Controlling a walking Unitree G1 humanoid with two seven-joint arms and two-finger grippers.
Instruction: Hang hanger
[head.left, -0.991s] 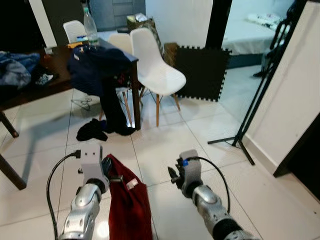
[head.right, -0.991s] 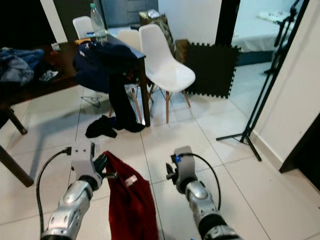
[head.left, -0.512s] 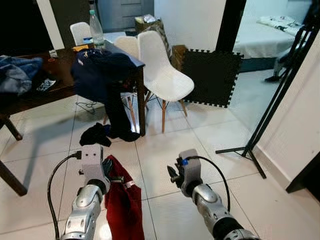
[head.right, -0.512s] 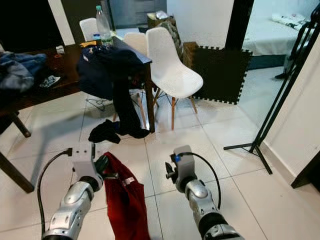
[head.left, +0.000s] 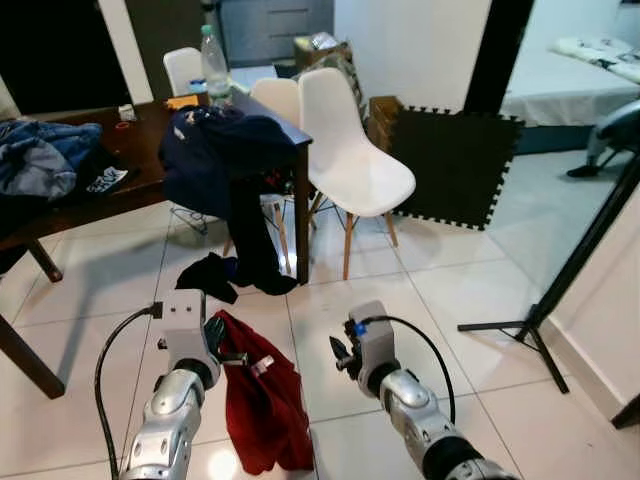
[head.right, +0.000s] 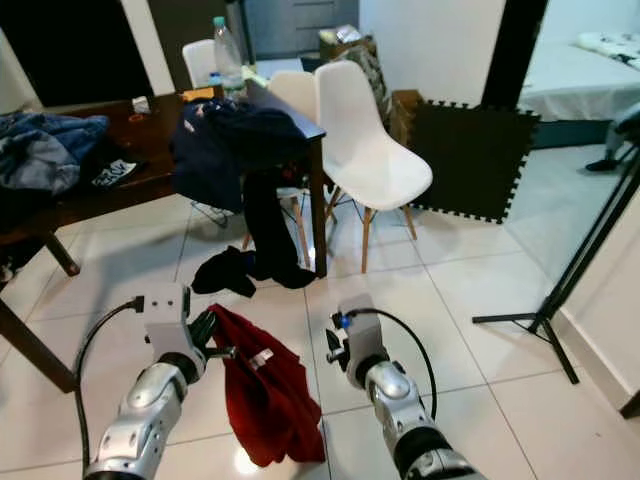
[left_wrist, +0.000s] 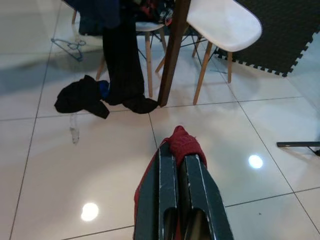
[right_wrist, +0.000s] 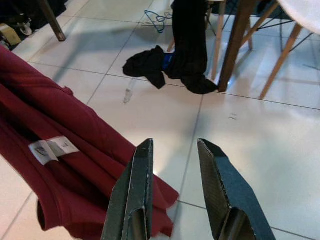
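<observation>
— Hanging in soft folds, what is that dark red cloth (head.left: 262, 405)?
— From the head camera, a garment with a white label, pinched by the left gripper (head.left: 214, 335) above glossy white tiles (head.left: 430, 290). A dark wooden table (head.left: 140, 160), a white moulded chair (head.left: 350, 160) and black clothes (head.left: 212, 272) lie ahead.
— And the wrists?
— Left fingers (left_wrist: 167, 195) closed on red fabric. The right gripper (right_wrist: 172, 187) stands parted, empty. A thin blue wire hanger (right_wrist: 157, 19) lies on the floor under the table.

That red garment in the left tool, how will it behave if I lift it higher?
Probably floppy: the red garment hangs in loose folds from the left tool, pinched at one bunched edge. It looks like thick fabric, so likely to swing and drag low. The right tool is open and could support it.
</observation>
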